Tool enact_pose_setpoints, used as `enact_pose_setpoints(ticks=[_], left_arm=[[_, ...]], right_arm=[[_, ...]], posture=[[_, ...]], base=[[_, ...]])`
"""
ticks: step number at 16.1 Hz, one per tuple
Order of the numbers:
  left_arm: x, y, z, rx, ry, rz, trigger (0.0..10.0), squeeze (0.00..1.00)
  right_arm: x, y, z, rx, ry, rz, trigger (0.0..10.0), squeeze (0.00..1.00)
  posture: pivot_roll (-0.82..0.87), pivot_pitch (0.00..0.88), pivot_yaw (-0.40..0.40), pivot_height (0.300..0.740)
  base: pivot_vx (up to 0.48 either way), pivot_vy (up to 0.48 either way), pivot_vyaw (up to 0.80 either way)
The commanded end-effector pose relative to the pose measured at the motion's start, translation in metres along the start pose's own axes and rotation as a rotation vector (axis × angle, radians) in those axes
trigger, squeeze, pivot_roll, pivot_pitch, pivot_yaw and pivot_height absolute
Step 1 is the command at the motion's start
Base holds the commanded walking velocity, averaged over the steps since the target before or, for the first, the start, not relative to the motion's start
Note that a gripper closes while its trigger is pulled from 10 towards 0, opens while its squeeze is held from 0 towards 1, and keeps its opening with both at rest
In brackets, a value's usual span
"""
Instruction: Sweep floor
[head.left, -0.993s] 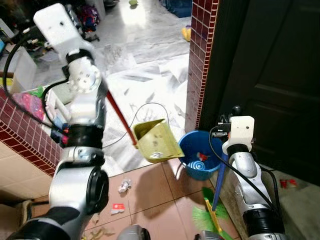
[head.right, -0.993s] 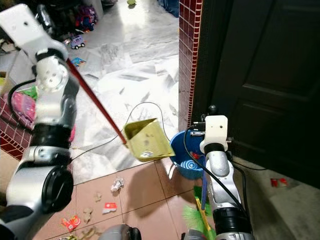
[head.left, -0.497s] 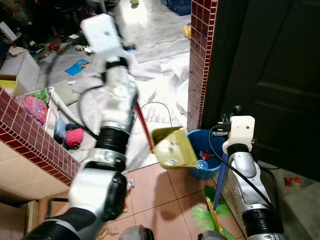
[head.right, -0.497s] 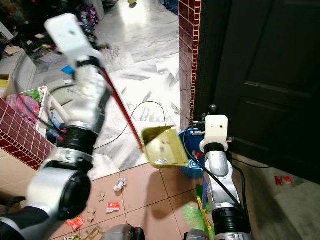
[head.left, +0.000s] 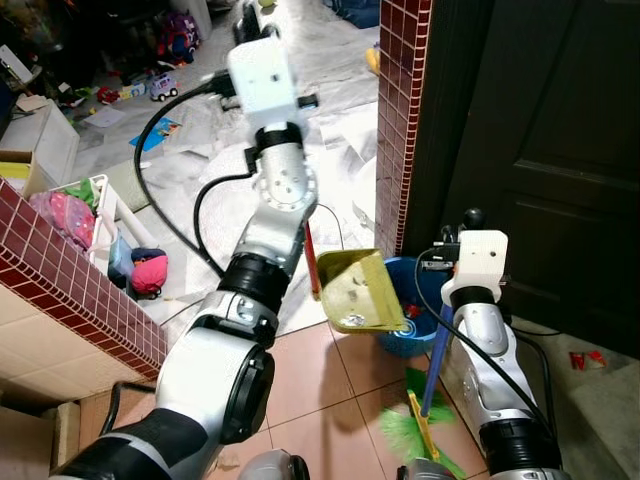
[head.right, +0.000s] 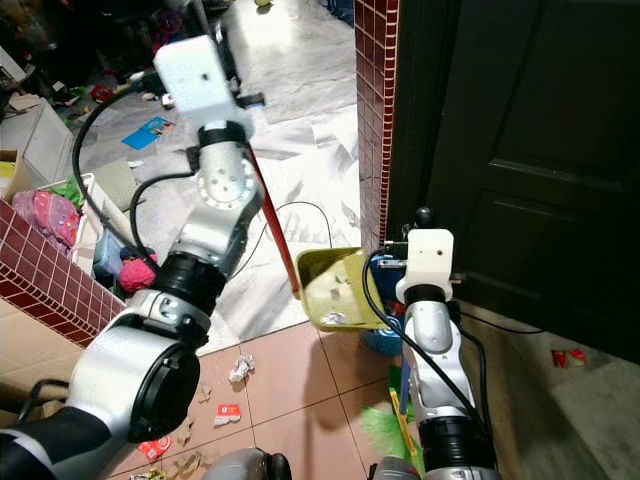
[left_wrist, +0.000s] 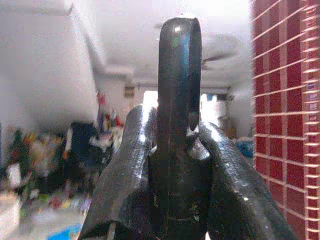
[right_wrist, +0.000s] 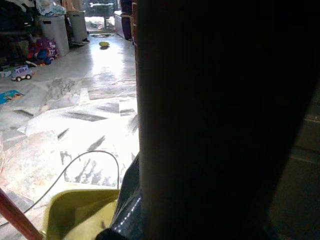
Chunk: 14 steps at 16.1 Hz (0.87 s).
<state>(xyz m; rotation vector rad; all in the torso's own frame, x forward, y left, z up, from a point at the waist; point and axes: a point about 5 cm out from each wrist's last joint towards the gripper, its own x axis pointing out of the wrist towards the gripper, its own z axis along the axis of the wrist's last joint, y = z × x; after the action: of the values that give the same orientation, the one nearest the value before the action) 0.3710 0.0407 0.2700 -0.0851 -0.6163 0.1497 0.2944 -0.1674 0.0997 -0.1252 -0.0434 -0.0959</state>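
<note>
The left gripper (left_wrist: 176, 165) clamps the dark rounded tip of a red-handled, glossy yellow plastic dustpan (head.left: 360, 290), which hangs well below it, tilted over the round blue bucket (head.left: 405, 335). The right gripper's opening cannot be told; a green-bristled broom (head.left: 425, 425) stands beneath it.

Terracotta tile floor (head.right: 290, 390) up close, crumpled paper scrap (head.right: 238, 371) and red wrapper (head.right: 229, 412) lying on it, blue bucket (head.left: 408, 340) standing by the brick pillar, white marble floor (head.left: 210, 150) beyond, toy car (head.left: 160, 87) far off
</note>
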Motion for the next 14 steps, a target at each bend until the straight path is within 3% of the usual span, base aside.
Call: enact_pose_setpoints(ticks=[1, 5, 11, 13, 14], left_arm=[[0.002, -0.022, 0.024, -0.004, -0.134, -0.083, 10.0, 0.0], [-0.024, -0.051, 0.025, -0.036, -0.192, -0.236, 10.0, 0.0], [-0.048, -0.077, 0.032, -0.097, -0.246, -0.413, 10.0, 0.0], [-0.069, -0.094, 0.034, -0.165, -0.25, -0.592, 10.0, 0.0], [-0.072, -0.096, 0.033, -0.173, -0.251, -0.627, 10.0, 0.0]], right_arm=[[0.0, 0.01, 0.007, 0.033, -0.023, 0.023, 10.0, 0.0], [-0.001, 0.009, 0.006, 0.029, -0.025, 0.023, 10.0, 0.0], [0.0, 0.01, 0.007, 0.026, -0.026, 0.028, 10.0, 0.0], [0.001, 0.01, 0.006, 0.023, -0.025, 0.029, 10.0, 0.0], [0.001, 0.01, 0.006, 0.023, -0.025, 0.029, 10.0, 0.0]], posture=[[-0.13, 0.0, 0.191, 0.74], [-0.14, 0.0, 0.19, 0.74], [-0.14, 0.0, 0.188, 0.74], [-0.14, 0.0, 0.188, 0.74], [-0.14, 0.0, 0.188, 0.74]], base=[[0.0, 0.0, 0.0], [0.0, 0.0, 0.0], [0.0, 0.0, 0.0], [0.0, 0.0, 0.0], [0.0, 0.0, 0.0]])
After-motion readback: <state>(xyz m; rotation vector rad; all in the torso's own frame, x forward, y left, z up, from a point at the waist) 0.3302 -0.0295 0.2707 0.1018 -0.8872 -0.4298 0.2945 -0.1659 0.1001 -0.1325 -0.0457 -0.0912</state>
